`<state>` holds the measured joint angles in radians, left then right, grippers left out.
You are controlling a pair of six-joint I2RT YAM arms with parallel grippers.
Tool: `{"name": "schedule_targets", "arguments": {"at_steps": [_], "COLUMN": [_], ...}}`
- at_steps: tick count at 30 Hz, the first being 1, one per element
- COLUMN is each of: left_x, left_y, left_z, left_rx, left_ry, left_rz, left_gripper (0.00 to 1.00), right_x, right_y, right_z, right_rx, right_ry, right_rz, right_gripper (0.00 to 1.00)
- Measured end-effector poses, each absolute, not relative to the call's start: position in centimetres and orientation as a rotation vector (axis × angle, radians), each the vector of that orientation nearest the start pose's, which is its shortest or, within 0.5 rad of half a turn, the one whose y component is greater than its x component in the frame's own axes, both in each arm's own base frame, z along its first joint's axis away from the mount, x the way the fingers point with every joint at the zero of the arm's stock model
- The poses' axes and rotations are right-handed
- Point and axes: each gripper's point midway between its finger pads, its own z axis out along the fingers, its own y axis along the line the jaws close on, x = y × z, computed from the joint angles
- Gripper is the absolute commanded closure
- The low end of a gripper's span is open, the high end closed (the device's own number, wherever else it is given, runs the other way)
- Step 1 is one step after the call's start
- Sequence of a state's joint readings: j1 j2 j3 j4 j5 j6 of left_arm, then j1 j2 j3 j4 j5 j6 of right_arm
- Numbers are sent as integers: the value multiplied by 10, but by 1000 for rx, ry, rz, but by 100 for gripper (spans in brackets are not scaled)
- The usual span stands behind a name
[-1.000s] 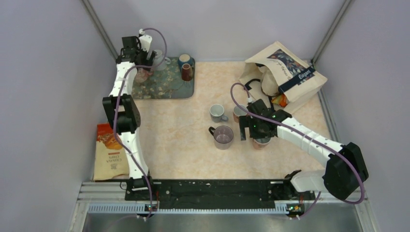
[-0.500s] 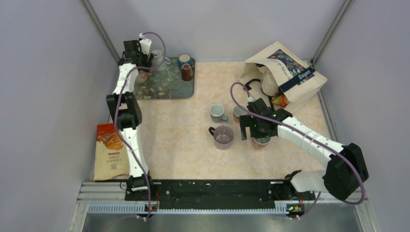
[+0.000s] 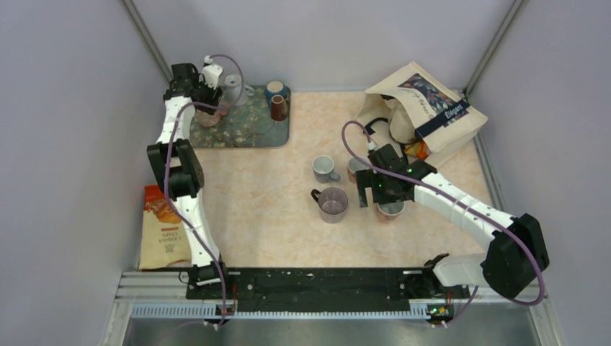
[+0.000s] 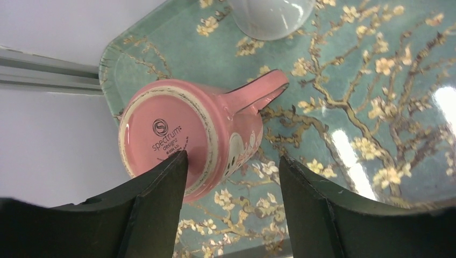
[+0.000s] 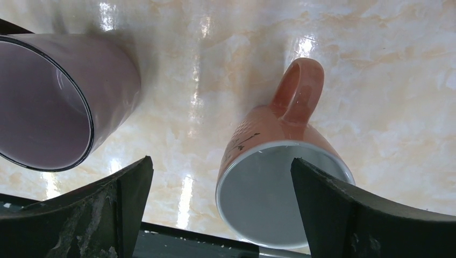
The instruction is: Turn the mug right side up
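A pink mug (image 4: 188, 134) stands upside down on the left end of a floral tray (image 4: 376, 107), base up and handle to the right. It also shows in the top view (image 3: 210, 118). My left gripper (image 4: 232, 161) is open above it; the left fingertip (image 4: 166, 183) overlaps the mug's base and the right fingertip is off to its side. In the top view my left gripper (image 3: 204, 98) is at the tray's far left corner. My right gripper (image 5: 221, 164) is open above an upright orange mug (image 5: 279, 161), not touching it.
A purple mug (image 3: 333, 203), a grey mug (image 3: 324, 168) and another orange mug (image 3: 354, 166) stand mid-table. A pale mug (image 3: 234, 85), a blue mug (image 3: 275, 89) and a brown mug (image 3: 279, 107) sit on the tray. A tote bag (image 3: 421, 108) lies far right, a chips bag (image 3: 164, 227) at left.
My left arm has come down toward the pink mug. The right arm has barely moved.
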<state>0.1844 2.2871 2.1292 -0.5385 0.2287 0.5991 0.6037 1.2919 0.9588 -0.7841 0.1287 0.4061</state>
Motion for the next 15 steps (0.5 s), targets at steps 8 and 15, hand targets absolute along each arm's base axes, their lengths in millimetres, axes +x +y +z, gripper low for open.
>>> {"name": "schedule_targets", "arguments": {"at_steps": [8, 15], "left_x": [573, 546], "left_y": [93, 94], "left_z": [145, 146], "left_rx": [761, 883], "left_ry": [2213, 2244], "left_rz": [104, 52], "left_gripper": [36, 27], "right_x": [229, 228], "right_y": [151, 153], "right_z": [105, 107], "right_rx": [-245, -258], "right_ry": [2665, 2658], "right_rz": [159, 175], "right_gripper": [1, 1]}}
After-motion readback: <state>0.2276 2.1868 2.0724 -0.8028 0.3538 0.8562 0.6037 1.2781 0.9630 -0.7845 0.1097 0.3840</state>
